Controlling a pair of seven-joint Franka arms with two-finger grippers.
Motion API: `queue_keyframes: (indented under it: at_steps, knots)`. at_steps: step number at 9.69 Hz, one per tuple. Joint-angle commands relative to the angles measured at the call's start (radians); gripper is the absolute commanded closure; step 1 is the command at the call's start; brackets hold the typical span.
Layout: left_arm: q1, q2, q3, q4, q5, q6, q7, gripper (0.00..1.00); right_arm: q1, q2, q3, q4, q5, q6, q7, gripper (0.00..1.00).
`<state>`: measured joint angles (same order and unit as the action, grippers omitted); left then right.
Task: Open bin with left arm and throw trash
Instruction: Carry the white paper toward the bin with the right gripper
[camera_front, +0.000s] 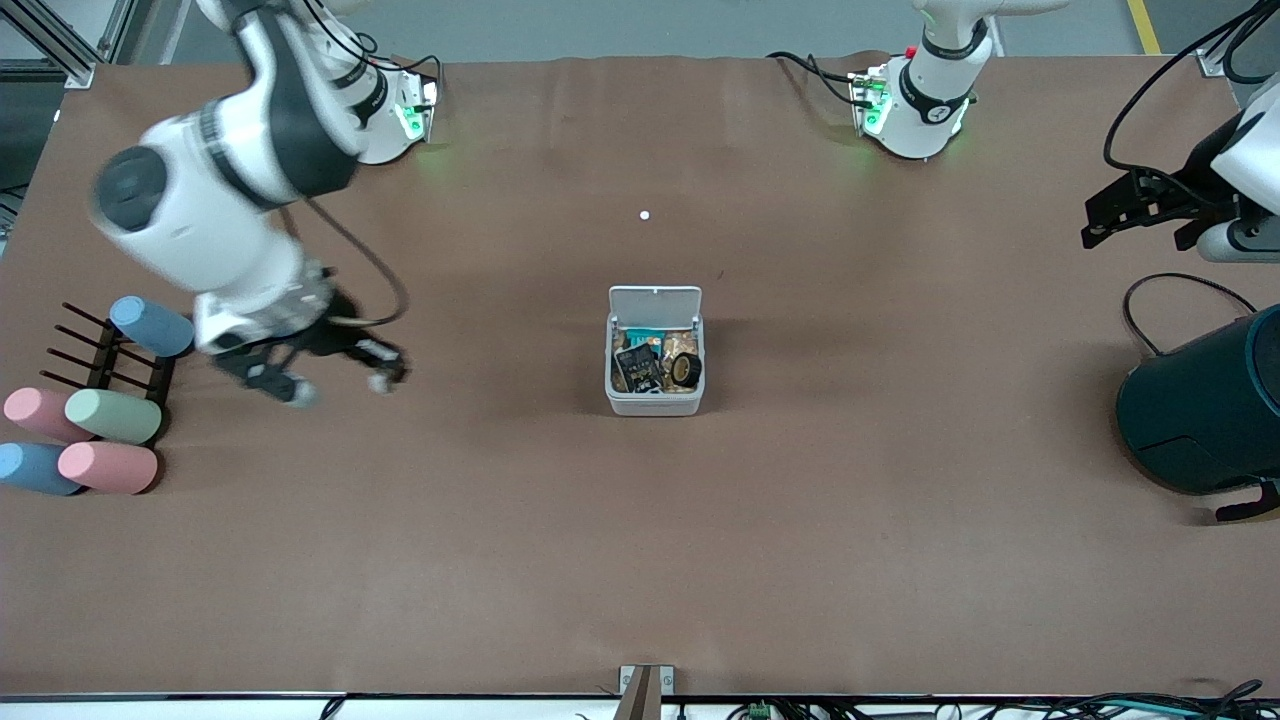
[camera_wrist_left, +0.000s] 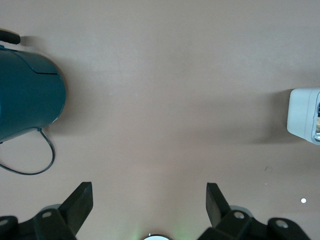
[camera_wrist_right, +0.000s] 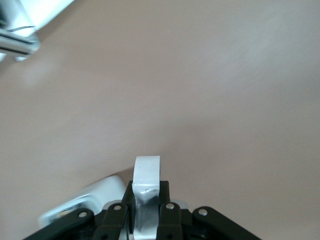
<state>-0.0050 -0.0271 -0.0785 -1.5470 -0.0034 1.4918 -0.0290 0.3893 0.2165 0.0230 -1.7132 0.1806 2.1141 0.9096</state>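
Your bin (camera_front: 655, 395) sits near the middle of the tabletop (camera_front: 640, 560), with its white lid (camera_front: 655, 301) swung open and standing up on the side toward the robots' bases. Inside it you can see the flat black packet (camera_front: 637, 368) and the dark tape-roll ring (camera_front: 686, 370) lying side by side, on top of some brownish and teal clutter. You cannot make out the crumpled white scrap in there.

Your left gripper (camera_wrist_left: 149, 199) hangs in the air toward the left arm's end of the tabletop, over bare surface beside the large dark teal container (camera_front: 1205, 410). Its jaws stand wide apart with nothing between them. In the left wrist view the bin (camera_wrist_left: 304, 116) shows only as a pale corner at the edge, well apart from the jaws.

Your right gripper (camera_front: 330, 385) is over the tabletop toward the right arm's end, near the dark rack (camera_front: 105, 362) and the pastel cylinders (camera_front: 110, 415) lying around it, and well apart from the bin. Its jaws are closed on something; the right wrist view shows a white thing between them.

A tiny white dot (camera_front: 644, 215) lies on the tabletop farther from the front camera than the bin.
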Motion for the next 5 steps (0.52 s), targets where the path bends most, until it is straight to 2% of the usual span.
queue_keyframes:
  at_steps: [1, 2, 5]
  knots:
    - [0.000, 0.032, -0.006, 0.044, 0.032, -0.002, 0.004, 0.00, 0.109, 0.273, -0.017, 0.299, 0.011, -0.005, 0.271, 0.99]
    - [0.003, 0.035, -0.004, 0.045, 0.034, -0.002, 0.009, 0.00, 0.152, 0.353, -0.017, 0.378, 0.011, -0.003, 0.306, 0.98]
    - [-0.010, 0.056, -0.006, 0.071, 0.031, -0.001, 0.009, 0.00, 0.244, 0.434, -0.017, 0.389, 0.011, 0.133, 0.393, 0.99]
